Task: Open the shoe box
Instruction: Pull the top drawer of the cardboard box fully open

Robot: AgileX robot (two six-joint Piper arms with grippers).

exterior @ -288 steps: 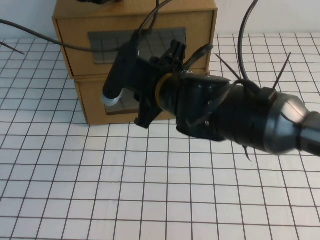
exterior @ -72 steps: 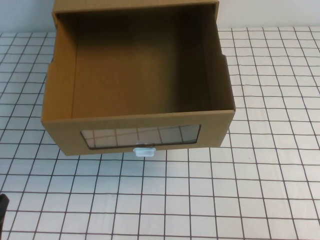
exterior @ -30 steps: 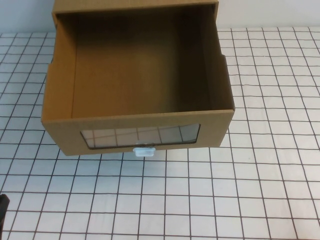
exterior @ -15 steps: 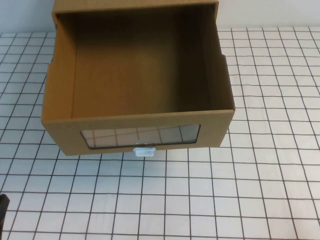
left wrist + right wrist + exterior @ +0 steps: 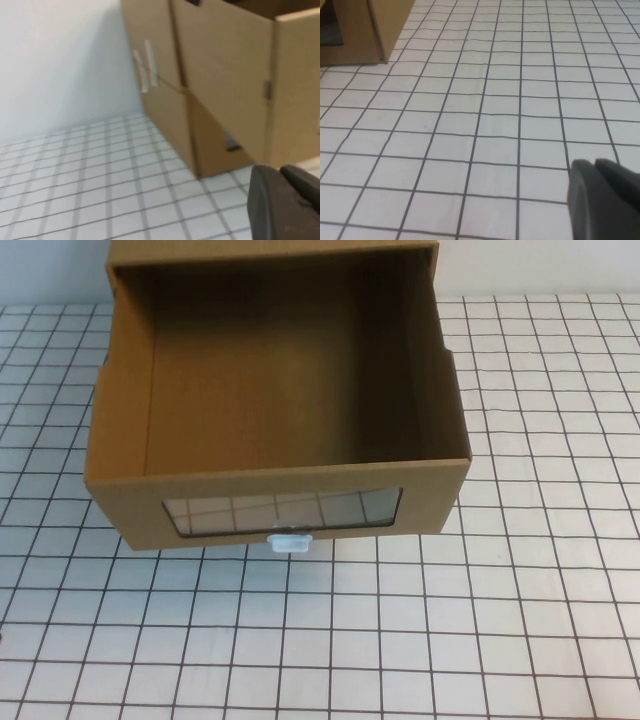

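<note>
High view: shoe box (image 5: pixel 275 252) of brown cardboard at the far middle of the gridded table (image 5: pixel 520 640), its drawer (image 5: pixel 120 440) drawn fully out toward the robot and open at the top, with only bare cardboard showing inside. The drawer front carries a clear window (image 5: pixel 280 510), and a pale pull tab (image 5: pixel 288 540) sits at the middle of the window's lower edge, overhanging the table. Left wrist view: the same box seen from its side against a white wall (image 5: pixel 60 60). The extended drawer juts out above a second cardboard box (image 5: pixel 210 145) on which the shoe box stands, and two short white strips (image 5: pixel 145 65) are stuck on the side panel. The left gripper (image 5: pixel 280 172) is dark and low over the table near the foot of the stack. It is clear of the cardboard, with its fingers pressed together and nothing between them. Right wrist view: mostly open grid — one cardboard corner of the stack (image 5: pixel 380 25) shows at the edge of the picture. The right gripper (image 5: pixel 594 164) hangs over the table well apart from that corner, its fingers closed against each other and holding nothing.
</note>
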